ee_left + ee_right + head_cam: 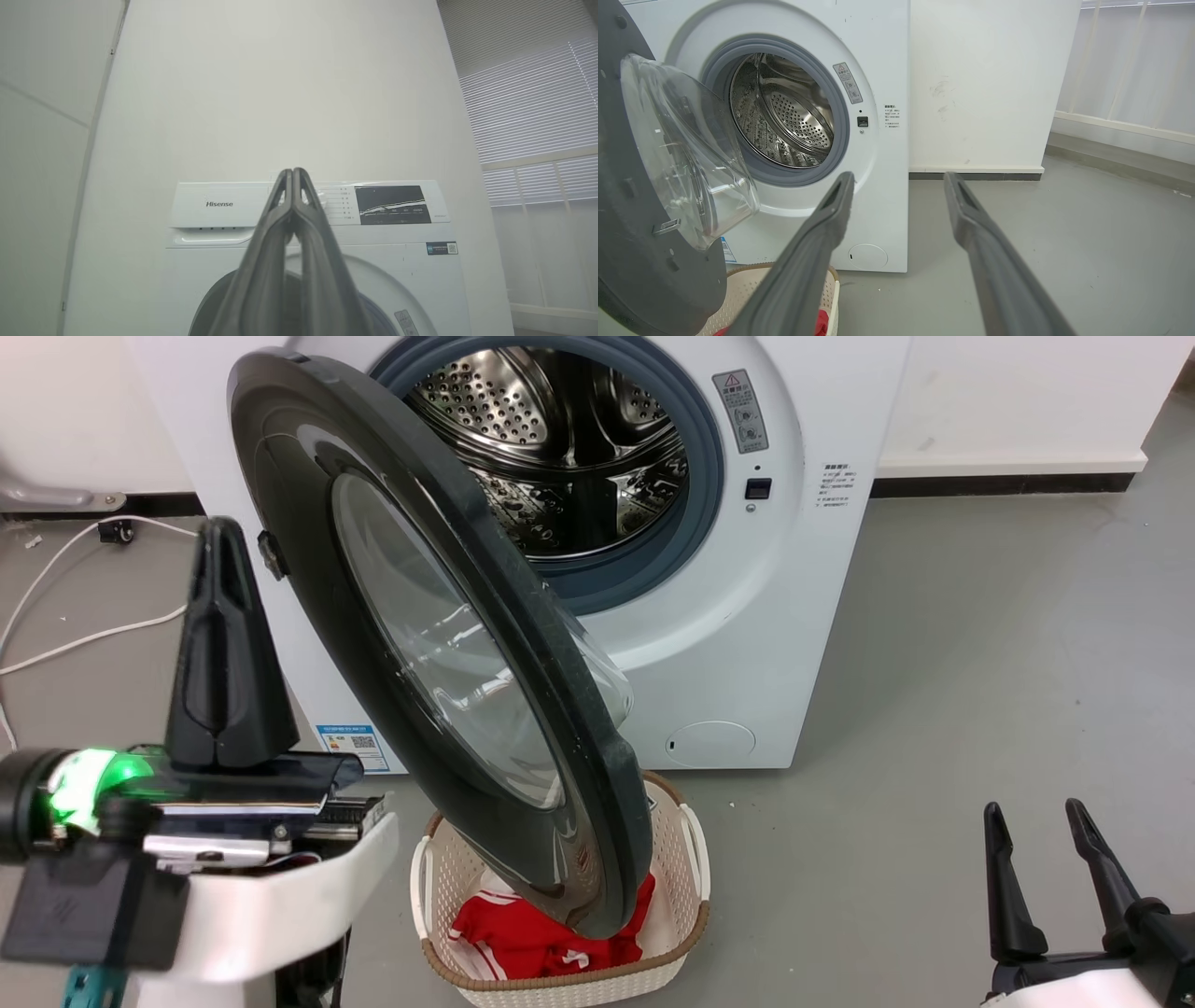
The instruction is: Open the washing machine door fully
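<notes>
Door [448, 644] half swung, just right of left hand [217, 529], fingers together, seemingly not touching; right hand [1033, 807] spread, well apart.

- One washing machine [822, 616], with one steel drum [560, 420] and one grey gasket [702, 513].
- One washing machine door [299, 523], with one glass window [439, 644].
- One laundry basket [686, 859]; red clothing [504, 933], piece count indeterminate.
- Two end effectors, two fingers each: left end effector [217, 527], right end effector [1033, 807].
- One round cap [711, 744]; one blue label [353, 744].
</notes>
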Robot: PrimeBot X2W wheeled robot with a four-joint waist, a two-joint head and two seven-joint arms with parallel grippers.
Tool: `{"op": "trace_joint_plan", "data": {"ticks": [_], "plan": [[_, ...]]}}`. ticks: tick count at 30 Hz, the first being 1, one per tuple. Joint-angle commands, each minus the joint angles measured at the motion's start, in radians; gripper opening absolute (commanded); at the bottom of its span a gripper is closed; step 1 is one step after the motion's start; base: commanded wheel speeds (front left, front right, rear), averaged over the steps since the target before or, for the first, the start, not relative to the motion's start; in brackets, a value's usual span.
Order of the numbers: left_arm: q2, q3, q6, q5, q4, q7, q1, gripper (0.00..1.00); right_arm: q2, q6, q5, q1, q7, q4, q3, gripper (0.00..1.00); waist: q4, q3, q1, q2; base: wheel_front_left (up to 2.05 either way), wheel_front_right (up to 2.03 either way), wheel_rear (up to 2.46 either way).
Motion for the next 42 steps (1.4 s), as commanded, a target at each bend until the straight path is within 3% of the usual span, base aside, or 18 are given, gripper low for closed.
{"op": "trace_joint_plan", "data": {"ticks": [1, 9, 22, 23, 27, 32, 42], "plan": [[0.002, -0.013, -0.009, 0.010, -0.040, -0.002, -0.014, 0.00, 0.004, -0.001, 0.000, 0.009, 0.002, 0.002, 0.002, 1.00, -0.001, -0.002, 0.0000, 0.0000, 0.00, 0.00, 0.00], [0.001, -0.135, -0.047, 0.006, -0.110, 0.010, -0.008, 0.00, 0.004, -0.001, 0.006, 0.009, 0.005, 0.003, 0.000, 1.00, -0.005, -0.003, 0.0000, 0.0000, 0.00, 0.00, 0.00], [0.001, -0.423, -0.100, -0.073, -0.009, 0.145, 0.090, 0.00, 0.004, -0.001, 0.016, 0.006, 0.002, 0.011, -0.007, 1.00, -0.003, 0.007, 0.0000, 0.0000, 0.00, 0.00, 0.00], [0.002, -0.498, -0.108, -0.099, 0.013, 0.166, 0.117, 0.00, 0.004, -0.001, 0.017, 0.006, 0.003, 0.014, -0.012, 1.00, 0.001, 0.009, 0.0000, 0.0000, 0.00, 0.00, 0.00], [0.010, -0.561, -0.112, -0.122, 0.046, 0.191, 0.146, 0.00, 0.004, -0.001, 0.017, 0.000, 0.005, 0.018, -0.010, 1.00, 0.002, 0.010, 0.0000, 0.0000, 0.00, 0.00, 0.00], [0.023, -0.590, -0.104, -0.143, 0.116, 0.220, 0.194, 0.00, 0.004, -0.001, 0.021, -0.010, 0.004, 0.022, -0.001, 1.00, -0.002, 0.014, 0.0000, 0.0000, 0.00, 0.00, 0.00], [0.015, -0.546, -0.048, -0.151, 0.294, 0.179, 0.161, 0.00, 0.004, -0.001, 0.029, -0.025, 0.000, 0.033, 0.016, 1.00, -0.013, 0.038, 0.0000, 0.0000, 0.00, 0.00, 0.00]]}}
